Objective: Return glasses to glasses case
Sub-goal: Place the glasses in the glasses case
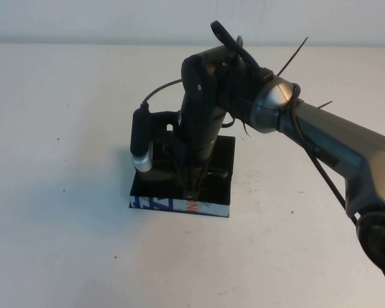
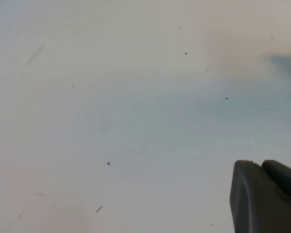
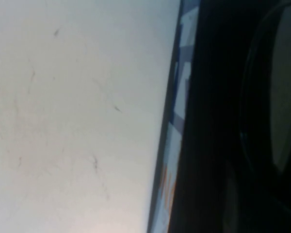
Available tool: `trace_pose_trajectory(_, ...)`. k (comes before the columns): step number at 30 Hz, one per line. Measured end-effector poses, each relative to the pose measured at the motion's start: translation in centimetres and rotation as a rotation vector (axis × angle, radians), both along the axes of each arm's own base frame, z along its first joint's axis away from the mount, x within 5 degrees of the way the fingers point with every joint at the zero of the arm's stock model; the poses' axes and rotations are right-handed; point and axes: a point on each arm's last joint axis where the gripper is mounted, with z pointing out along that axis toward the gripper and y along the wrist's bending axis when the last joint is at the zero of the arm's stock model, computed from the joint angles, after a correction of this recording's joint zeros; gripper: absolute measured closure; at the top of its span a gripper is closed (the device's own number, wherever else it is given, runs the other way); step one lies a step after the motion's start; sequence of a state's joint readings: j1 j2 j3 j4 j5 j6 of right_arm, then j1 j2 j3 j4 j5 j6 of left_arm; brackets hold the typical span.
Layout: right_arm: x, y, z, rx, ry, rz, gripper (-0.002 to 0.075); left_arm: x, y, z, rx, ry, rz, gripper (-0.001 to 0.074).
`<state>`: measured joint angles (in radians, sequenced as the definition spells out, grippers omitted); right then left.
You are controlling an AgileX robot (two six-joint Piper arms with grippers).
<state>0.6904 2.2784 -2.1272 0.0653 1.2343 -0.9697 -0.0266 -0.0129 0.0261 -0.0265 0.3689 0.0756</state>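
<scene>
Black lining and a dark curved frame fill the right wrist view: the glasses (image 3: 281,97) lie down inside the glasses case (image 1: 215,163), a pale lens showing through the rim, with the case's white front side and its blue and orange print running beside them. From the high view the case sits open near the middle of the table (image 1: 64,212), printed side turned toward the robot's edge, but the glasses themselves are partly hidden there by the arm. The right gripper (image 1: 194,183) reaches straight down into the case, which probably means it is setting the glasses in or has just done so; whether its jaws are apart or clamped on the frame I cannot tell, since the wrist body covers them from above and the wrist camera shows none of them. The left gripper (image 2: 266,196) appears only in its own wrist view, hanging over bare table with its two dark jaw tips pressed together on nothing, apparently parked while the other arm works. The high view does not show that arm at all.
</scene>
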Motion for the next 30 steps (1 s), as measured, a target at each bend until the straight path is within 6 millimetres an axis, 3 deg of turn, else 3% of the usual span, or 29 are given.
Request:
trace_pose_trajectory(8, 0.3, -0.2, -0.3, -0.008, 0.002, -0.01, 0.0651, 0.0, 0.0, 0.0, 0.0, 0.0, 0.0, 0.0736)
trace_pose_trajectory(16, 0.7, 0.1, -2.8, -0.029, 0.046, -0.013, 0.0651, 0.0, 0.0, 0.0, 0.0, 0.0, 0.0, 0.0736)
trace_pose_trajectory(25, 0.7, 0.1, -2.8, -0.027, 0.046, -0.013, 0.0651, 0.0, 0.0, 0.0, 0.0, 0.0, 0.0, 0.0736)
trace_pose_trajectory(30, 0.7, 0.1, -2.8, -0.027, 0.047, -0.013, 0.0573, 0.0, 0.0, 0.0, 0.0, 0.0, 0.0, 0.0736)
